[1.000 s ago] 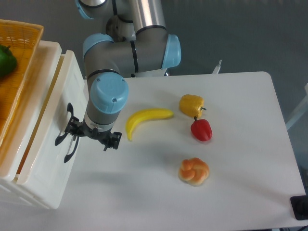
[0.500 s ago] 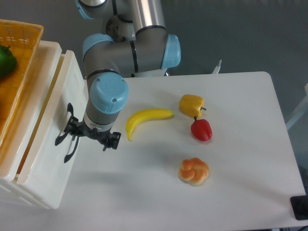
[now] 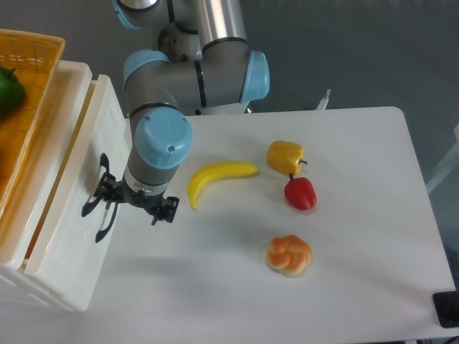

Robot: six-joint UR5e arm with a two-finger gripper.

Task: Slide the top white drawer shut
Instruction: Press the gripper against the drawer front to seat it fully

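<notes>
At the left edge of the frame the top white drawer [image 3: 75, 208] stands slightly open, while the gripper [image 3: 133, 203] (fingers spread, holding nothing) stays still beside its black handle [image 3: 100, 198].

The cabinet [image 3: 72, 79] stands at the table's [image 3: 358, 287] left edge, with the top white drawer [image 3: 64, 236] pulled out from it toward the table's middle. A basket [image 3: 29, 64] sits on the cabinet, a pepper [image 3: 10, 89] in it. The gripper [image 3: 133, 203] hangs just right of the drawer front, at its handle [image 3: 102, 197] — possibly touching it. Right of the gripper lies a banana [image 3: 215, 179]; further right, two peppers [image 3: 287, 156] [image 3: 300, 193] side by side — a bun [image 3: 289, 254] nearer the front edge.
</notes>
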